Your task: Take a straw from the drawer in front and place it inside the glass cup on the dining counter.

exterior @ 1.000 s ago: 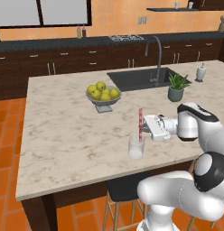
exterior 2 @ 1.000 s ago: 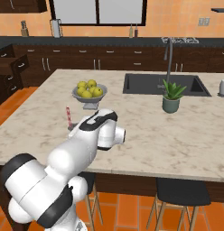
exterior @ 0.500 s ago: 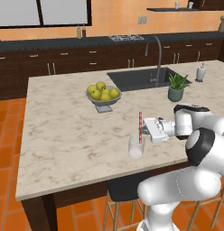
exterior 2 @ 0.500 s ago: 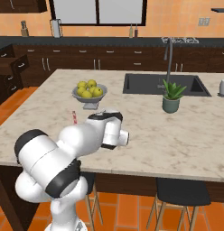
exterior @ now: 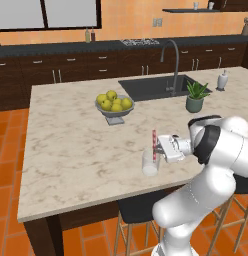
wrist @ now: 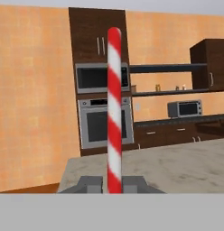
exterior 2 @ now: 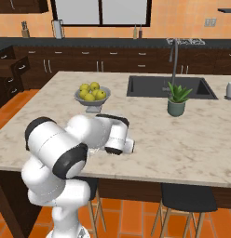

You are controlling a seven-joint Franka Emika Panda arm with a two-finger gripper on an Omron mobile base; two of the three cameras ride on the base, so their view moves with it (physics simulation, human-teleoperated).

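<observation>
Dining counter (exterior: 71,150) lies under the gripper (exterior: 158,148); fruit bowl (exterior: 115,111) sits well beyond it. Glass cup (exterior: 150,163) stands just below and beside the fingertips. Gripper is pinching the straw (exterior: 154,145), upright between its fingers (wrist: 91,184), lower end at the cup's rim.

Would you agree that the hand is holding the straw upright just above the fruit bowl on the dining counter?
Not quite: the hand holds the straw upright above the glass cup, not the fruit bowl, which stands well apart toward the sink on the dining counter. The left base view shows this.
</observation>
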